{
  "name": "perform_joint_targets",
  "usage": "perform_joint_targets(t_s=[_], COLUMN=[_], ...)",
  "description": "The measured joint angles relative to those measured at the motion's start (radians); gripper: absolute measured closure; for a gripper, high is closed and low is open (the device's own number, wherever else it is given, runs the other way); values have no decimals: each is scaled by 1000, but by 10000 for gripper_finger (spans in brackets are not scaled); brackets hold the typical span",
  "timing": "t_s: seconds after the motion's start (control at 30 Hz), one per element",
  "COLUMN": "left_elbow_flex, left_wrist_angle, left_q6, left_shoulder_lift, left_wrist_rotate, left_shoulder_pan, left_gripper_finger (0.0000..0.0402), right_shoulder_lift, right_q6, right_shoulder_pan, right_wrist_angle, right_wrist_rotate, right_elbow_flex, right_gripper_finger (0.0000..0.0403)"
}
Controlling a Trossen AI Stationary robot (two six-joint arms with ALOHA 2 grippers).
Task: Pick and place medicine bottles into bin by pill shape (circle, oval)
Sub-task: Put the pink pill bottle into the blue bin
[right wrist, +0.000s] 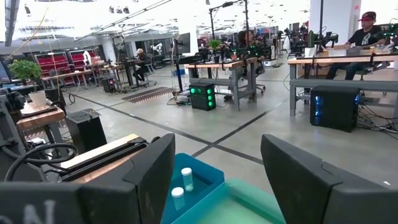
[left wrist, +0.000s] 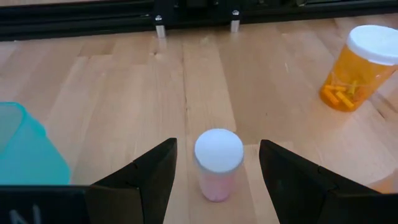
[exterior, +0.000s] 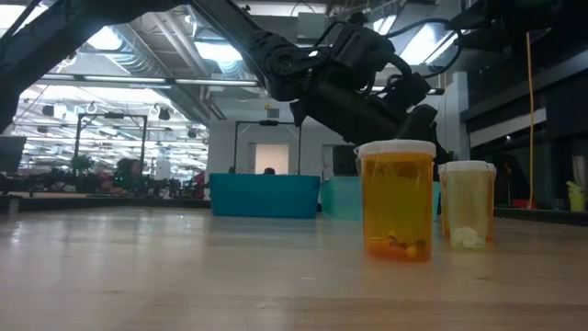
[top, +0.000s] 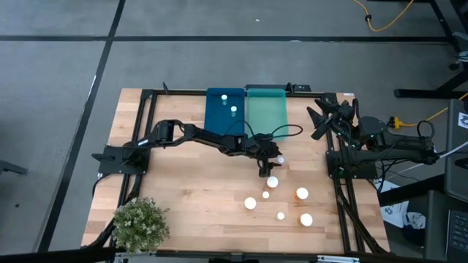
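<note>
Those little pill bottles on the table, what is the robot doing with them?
It is sorting them into two bins. The left gripper hangs open around a small white-capped bottle standing on the wooden table, not yet gripping it. Two bottles already sit in the blue bin; the green bin looks empty. Several more bottles wait nearby. The right gripper is open, parked at the table's side.

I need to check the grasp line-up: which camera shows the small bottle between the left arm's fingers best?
The left wrist view: the small bottle stands upright between the open left end effector, cap and pale body clear. The high view shows only its white cap. I cannot pick it out in the low view; the right wrist view misses it.
</note>
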Motion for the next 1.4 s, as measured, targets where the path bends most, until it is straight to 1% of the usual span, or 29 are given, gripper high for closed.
perform_joint_targets(t_s=[0.13, 0.3, 0.6, 0.8, 0.93, 1.17, 1.27, 1.4], left_elbow_flex=[0, 0, 0, 0, -1, -1, -1, -1], left_wrist_angle=[24, -12, -12, 27, 19, 51, 47, 43], left_q6=[1, 2, 20, 20, 20, 8, -4, -5], left_shoulder_lift=[0, 0, 0, 34, 42, 40, 40, 25], left_wrist_rotate=[1, 29, 6, 3, -1, -13, -25, -27], left_shoulder_pan=[0, 0, 1, 0, 0, 1, 1, 2], left_gripper_finger=[182, 182, 182, 184, 197, 220, 244, 290], right_shoulder_lift=[0, 0, 0, 0, 1, 0, 0, 0], right_q6=[0, -1, -1, -1, -1, -4, -4, -3], right_shoulder_pan=[0, 0, 0, 0, 0, 0, 0, 0], right_wrist_angle=[0, 0, 0, 0, 0, -1, -11, -23], right_wrist_rotate=[0, 0, 0, 1, 1, 1, 0, 0], right_elbow_flex=[0, 0, 0, 0, 0, 0, 0, 0], right_gripper_finger=[163, 163, 163, 163, 163, 163, 163, 163])
